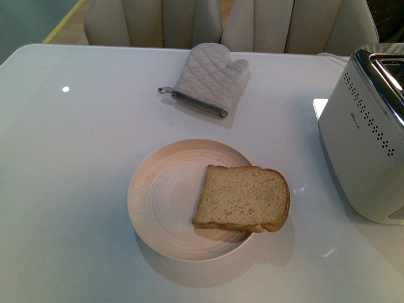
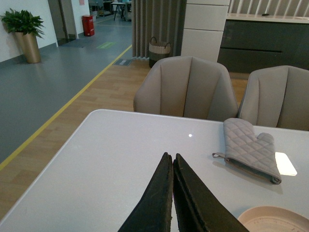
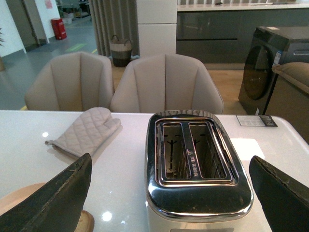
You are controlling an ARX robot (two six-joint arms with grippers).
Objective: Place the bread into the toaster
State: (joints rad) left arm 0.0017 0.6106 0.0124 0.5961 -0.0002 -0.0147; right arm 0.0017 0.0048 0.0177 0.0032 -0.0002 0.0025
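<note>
Bread (image 1: pixel 243 199) lies untouched on its plate (image 1: pixel 161 196) near the desk's (image 1: pixel 76 158) front edge, toaster (image 1: pixel 363 145) at the right edge, so pickup looks unstarted: the wide-open right claw (image 3: pixel 170 159) should reach it first, while the left claw (image 2: pixel 172 155) is pressed closed.

White table (image 1: pixel 63 189), pink plate (image 1: pixel 164 196), grey oven mitt (image 1: pixel 208 79), white toaster (image 1: pixel 363 151)

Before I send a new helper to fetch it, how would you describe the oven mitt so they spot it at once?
Start at the white table; past the round plate with the bread, toward the chairs, lies the oven mitt. It is the only soft, quilted grey thing there, with a thumb and a small loop at its cuff.
</note>
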